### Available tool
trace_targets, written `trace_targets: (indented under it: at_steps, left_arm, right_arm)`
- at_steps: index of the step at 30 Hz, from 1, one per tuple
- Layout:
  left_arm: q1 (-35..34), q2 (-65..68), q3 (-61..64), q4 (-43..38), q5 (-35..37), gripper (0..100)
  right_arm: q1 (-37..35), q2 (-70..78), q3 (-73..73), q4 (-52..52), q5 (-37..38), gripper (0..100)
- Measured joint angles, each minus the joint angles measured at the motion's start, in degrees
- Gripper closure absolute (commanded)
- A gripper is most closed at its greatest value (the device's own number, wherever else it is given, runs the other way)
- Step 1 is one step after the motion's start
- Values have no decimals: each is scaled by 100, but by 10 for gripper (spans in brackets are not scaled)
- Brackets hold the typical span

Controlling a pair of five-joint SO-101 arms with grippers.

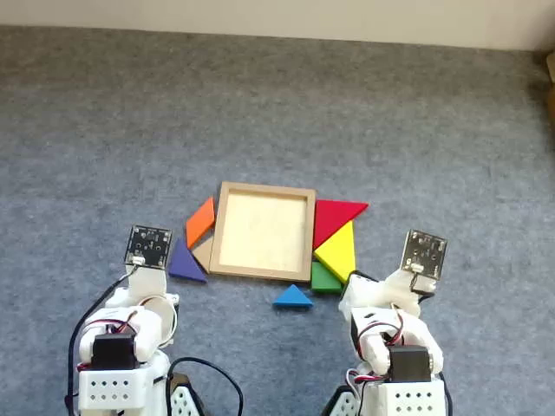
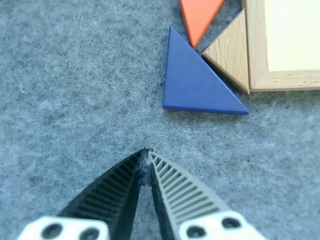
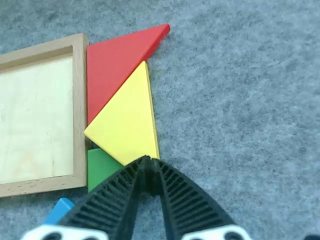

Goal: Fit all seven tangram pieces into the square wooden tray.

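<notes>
The square wooden tray [image 1: 215,236] lies mid-table with nothing in it. Along its left side lie an orange piece [image 1: 199,220], a plain wood triangle [image 1: 204,253] and a dark blue triangle [image 1: 184,263]. Against its right side sit a red triangle [image 1: 336,217], a yellow triangle [image 1: 338,251] and a green piece [image 1: 324,278]. A light blue triangle [image 1: 293,296] lies in front of the tray. My left gripper [image 2: 146,154] is shut, just short of the dark blue triangle [image 2: 192,80]. My right gripper [image 3: 146,161] is shut, its tips over the near edge of the yellow triangle [image 3: 125,120].
Grey carpet covers the table, with open room behind the tray and to both sides. Both arm bases stand at the near edge, the left arm [image 1: 130,338] and the right arm [image 1: 390,334].
</notes>
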Motion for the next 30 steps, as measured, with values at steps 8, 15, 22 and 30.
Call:
trace_targets:
  at_steps: [8, 15, 22, 30]
  left_arm:
    - [0, 0, 0, 0, 0, 995]
    - [0, 0, 0, 0, 0, 995]
    - [0, 0, 0, 0, 0, 995]
    - [0, 0, 0, 0, 0, 995]
  right_arm:
    - [0, 0, 0, 0, 0, 994]
    - [281, 0, 0, 0, 0, 994]
    - [378, 0, 0, 0, 0, 994]
    - [870, 0, -932, 97, 0, 994]
